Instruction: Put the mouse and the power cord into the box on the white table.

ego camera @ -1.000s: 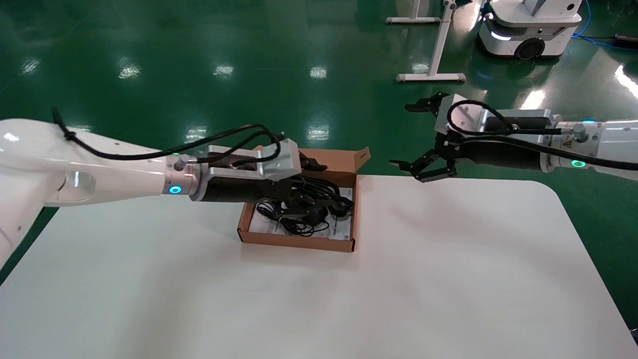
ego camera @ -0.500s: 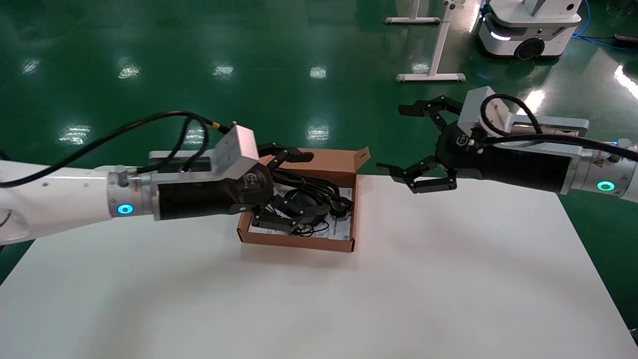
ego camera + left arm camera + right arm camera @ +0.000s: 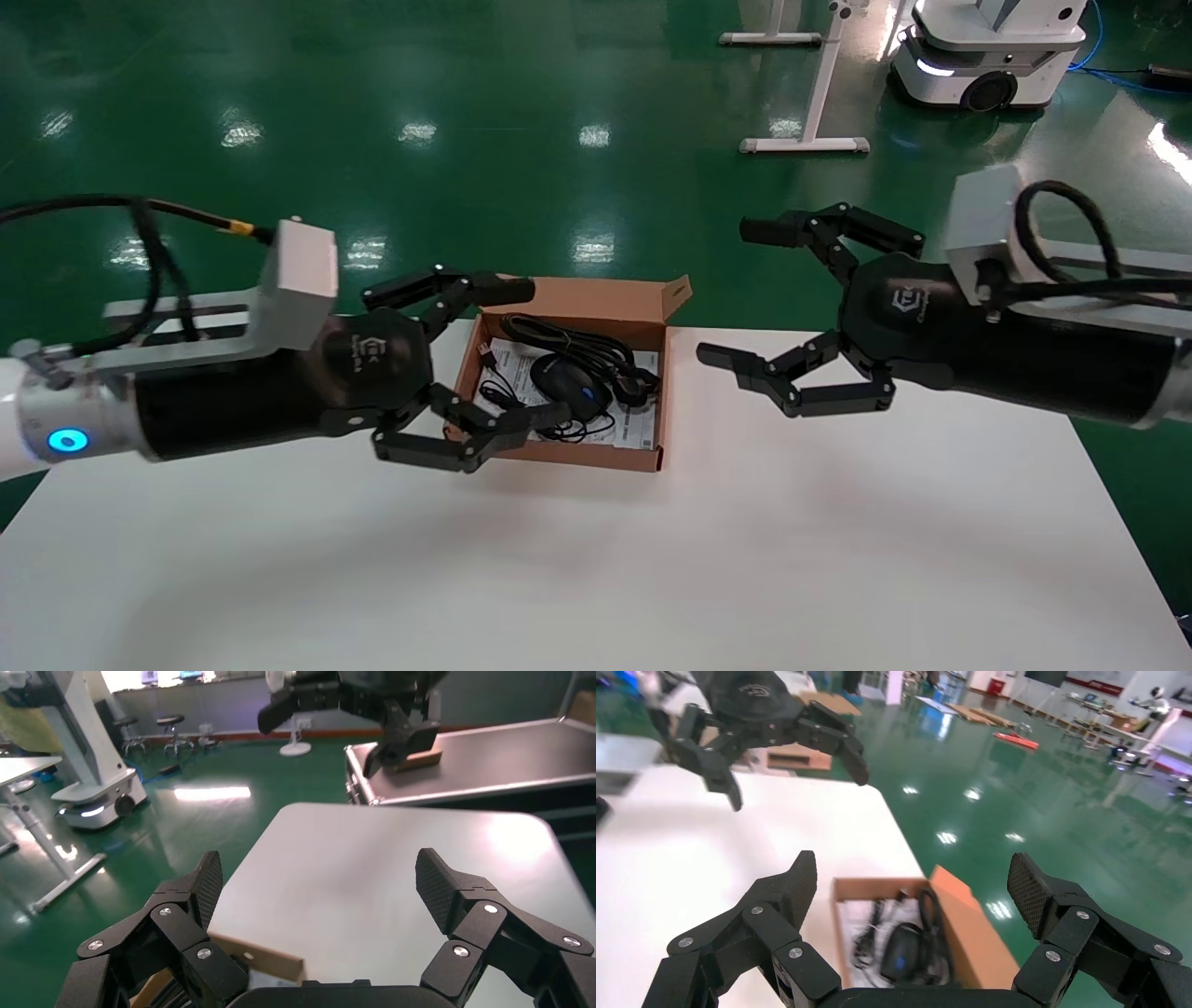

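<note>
— What is changed since a second ago?
— The left tool (image 3: 475, 373) is drawn back off the box (image 3: 596, 300) and is held released beside its left edge; the contents are uncovered.

— Where are the things found?
— The mouse (image 3: 565, 383) and the power cord (image 3: 577, 343) are seen inside the box, on the white counter (image 3: 652, 559).

— And the right tool (image 3: 778, 298)?
— It is held spread wide, empty, just right of the box.

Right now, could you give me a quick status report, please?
Left gripper open, beside box. Right gripper open, empty, off its other side. Mouse and power cord lie inside. Nothing in the way.
</note>
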Tool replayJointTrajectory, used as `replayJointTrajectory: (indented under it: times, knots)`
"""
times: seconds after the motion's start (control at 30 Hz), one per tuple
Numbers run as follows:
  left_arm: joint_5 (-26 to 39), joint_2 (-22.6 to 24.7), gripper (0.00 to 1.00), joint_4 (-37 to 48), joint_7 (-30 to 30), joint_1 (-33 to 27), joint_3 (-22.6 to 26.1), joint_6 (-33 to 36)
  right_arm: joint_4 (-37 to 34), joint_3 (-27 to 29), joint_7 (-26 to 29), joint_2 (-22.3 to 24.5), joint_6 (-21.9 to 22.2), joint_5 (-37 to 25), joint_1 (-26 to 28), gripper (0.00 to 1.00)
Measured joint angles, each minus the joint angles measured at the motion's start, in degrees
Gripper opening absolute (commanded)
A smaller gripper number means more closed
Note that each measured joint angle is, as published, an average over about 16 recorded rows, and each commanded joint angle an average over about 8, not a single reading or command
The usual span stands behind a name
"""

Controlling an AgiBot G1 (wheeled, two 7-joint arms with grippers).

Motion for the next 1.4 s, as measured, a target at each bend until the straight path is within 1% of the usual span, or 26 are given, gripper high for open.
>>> replayJointTrajectory:
  times: [0.37, 0.67, 0.8, 0.97, 1.4]
  knots:
    - [-5.71, -7.77, 1.0, -11.63, -7.59, 7.32, -8.02, 4.44, 13.32, 5.6, 10.69, 5.49, -3.22, 5.34, -8.0, 1.0]
    - [-8.65, -11.71, 1.0, -17.63, -11.22, 11.04, -12.12, 6.72, 22.06, 9.27, 17.43, 9.07, -5.34, 8.87, -13.24, 1.0]
    - [-9.1, -12.26, 1.0, -18.48, -11.68, 11.57, -12.7, 7.05, 23.96, 10.08, 18.81, 9.85, -5.82, 9.67, -14.39, 1.0]
    - [-9.2, -12.37, 1.0, -18.66, -11.72, 11.68, -12.81, 7.12, 24.69, 10.4, 19.29, 10.15, -6.01, 10.0, -14.84, 1.0]
    - [-8.9, -12.02, 1.0, -18.01, -11.62, 11.35, -12.42, 6.89, 23.46, 9.89, 18.64, 9.68, -5.69, 9.48, -14.13, 1.0]
